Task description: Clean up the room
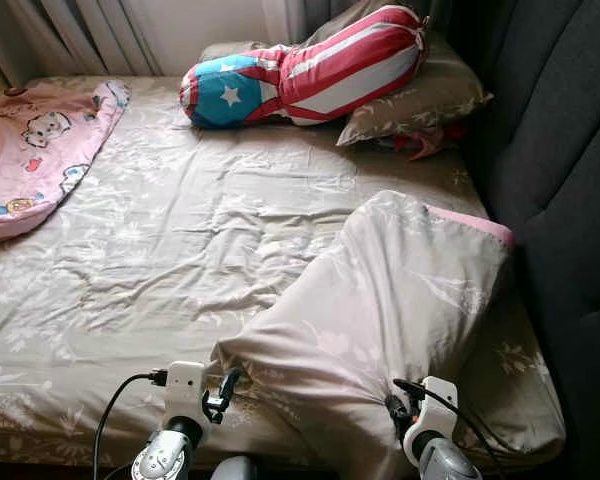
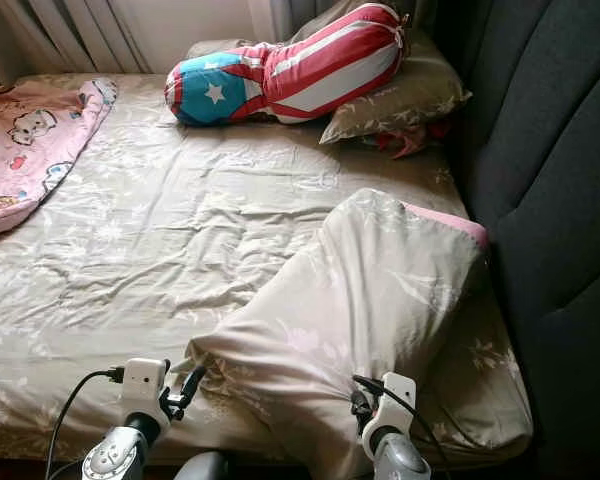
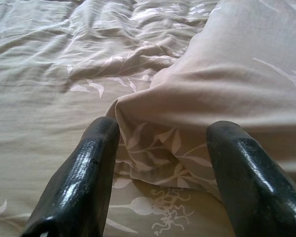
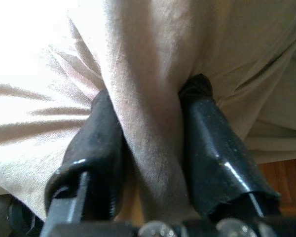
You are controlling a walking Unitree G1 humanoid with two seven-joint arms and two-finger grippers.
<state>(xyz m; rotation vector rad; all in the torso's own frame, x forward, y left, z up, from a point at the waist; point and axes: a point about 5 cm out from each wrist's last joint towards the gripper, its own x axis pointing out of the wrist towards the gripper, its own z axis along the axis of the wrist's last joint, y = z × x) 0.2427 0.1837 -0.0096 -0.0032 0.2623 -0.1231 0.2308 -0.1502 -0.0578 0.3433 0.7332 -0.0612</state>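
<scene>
Two grippers at grey-beige blanket's (image 1: 390,300) near end: right gripper (image 4: 150,143) pinches its edge, left gripper (image 3: 163,158) open just beside its corner; blanket runs away toward headboard (image 1: 560,150).

You see pink blanket (image 1: 35,150) cut by left edge — red item (image 1: 425,143) mostly hidden under pillow (image 1: 420,100), unidentifiable.

A tall dark grey padded headboard (image 1: 570,170) stands along one side of the bed. Pale striped curtains (image 1: 80,35) hang behind the bed's far end.
</scene>
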